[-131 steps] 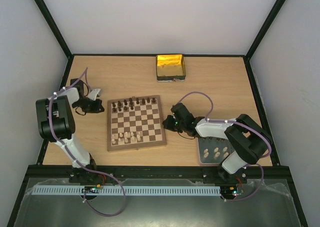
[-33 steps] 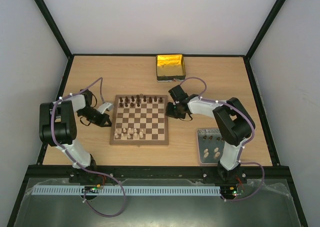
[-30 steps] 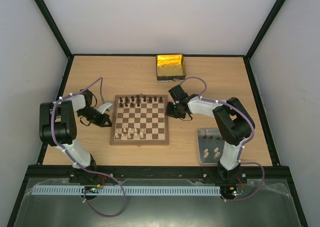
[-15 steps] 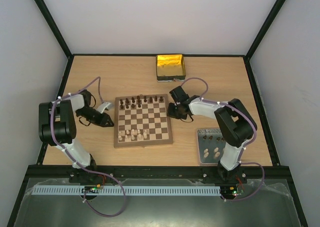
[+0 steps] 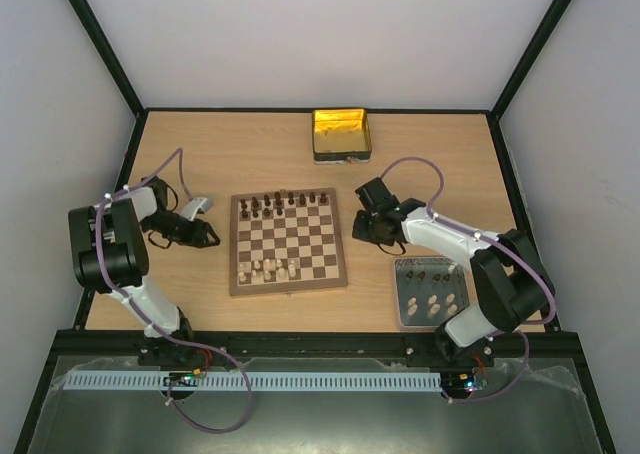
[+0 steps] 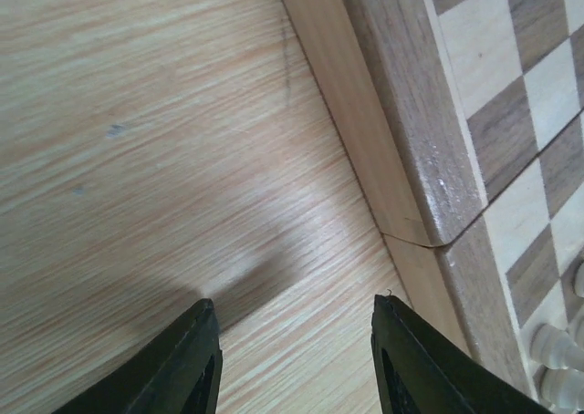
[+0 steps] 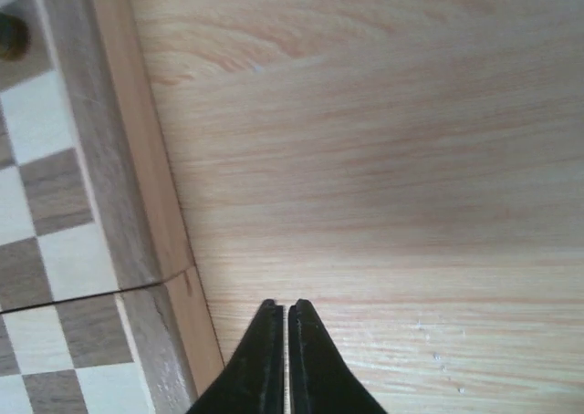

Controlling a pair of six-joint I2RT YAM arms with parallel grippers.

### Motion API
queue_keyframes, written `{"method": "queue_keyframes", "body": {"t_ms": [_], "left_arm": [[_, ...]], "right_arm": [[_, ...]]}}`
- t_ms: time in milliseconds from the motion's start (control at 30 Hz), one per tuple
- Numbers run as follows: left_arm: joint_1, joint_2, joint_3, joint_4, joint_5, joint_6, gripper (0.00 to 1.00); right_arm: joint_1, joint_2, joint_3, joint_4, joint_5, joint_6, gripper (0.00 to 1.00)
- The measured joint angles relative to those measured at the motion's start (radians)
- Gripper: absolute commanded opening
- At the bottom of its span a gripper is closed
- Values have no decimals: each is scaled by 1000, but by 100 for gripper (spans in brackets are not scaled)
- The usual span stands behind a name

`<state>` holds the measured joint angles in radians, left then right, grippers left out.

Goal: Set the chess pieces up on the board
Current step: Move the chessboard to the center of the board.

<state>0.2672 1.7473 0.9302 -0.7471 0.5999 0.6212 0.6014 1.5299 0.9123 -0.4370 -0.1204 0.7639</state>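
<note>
Flanking the board (image 5: pixel 288 242), both arms sat low on the bench (image 5: pixel 200 154). The left gripper (image 6: pixel 297 359) was just beside the board's left rim, jaws apart with nothing between them. The right gripper (image 7: pixel 281 359) was just beside the right rim, jaws together and empty. The board lay mid-bench, roughly square to the arms. Dark pieces (image 5: pixel 280 204) lined the far rows and cream pieces (image 5: pixel 268 269) only partly filled the near rows. Spare pieces (image 5: pixel 432 299) waited on the tray (image 5: pixel 402 316) at near right, well apart from the board.

Judged step: leaving the board alone and starting the next fetch. To do it well:
- Lift clear of the rim before swinging, since any bump would likely topple the standing figures.
- Use the right arm, which was closer to the tray: spread its jaws, drop straight down over one piece, pinch it at the narrow waist and carry it upright.

Materials:
- Board: matt wood with a rounded border and brown and cream squares. A seam across the rim showed in both wrist views, so probably folding halves.
- Pieces: small turned wood on round bases, likely slippery and tippy.
- Tray: flat grey metal.
- Tin (image 5: pixel 341 155): shiny gold, rectangular, at the far edge.
- Bench: pale wood-grain, smooth.
</note>
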Motion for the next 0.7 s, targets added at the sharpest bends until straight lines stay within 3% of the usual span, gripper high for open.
{"method": "queue_keyframes", "body": {"t_ms": [300, 700], "left_arm": [[5, -63, -2, 72, -111, -31, 66], [8, -154, -5, 107, -164, -73, 68]], "right_arm": [[1, -2, -158, 18, -61, 18, 2], [129, 4, -169, 77, -94, 68, 2]]}}
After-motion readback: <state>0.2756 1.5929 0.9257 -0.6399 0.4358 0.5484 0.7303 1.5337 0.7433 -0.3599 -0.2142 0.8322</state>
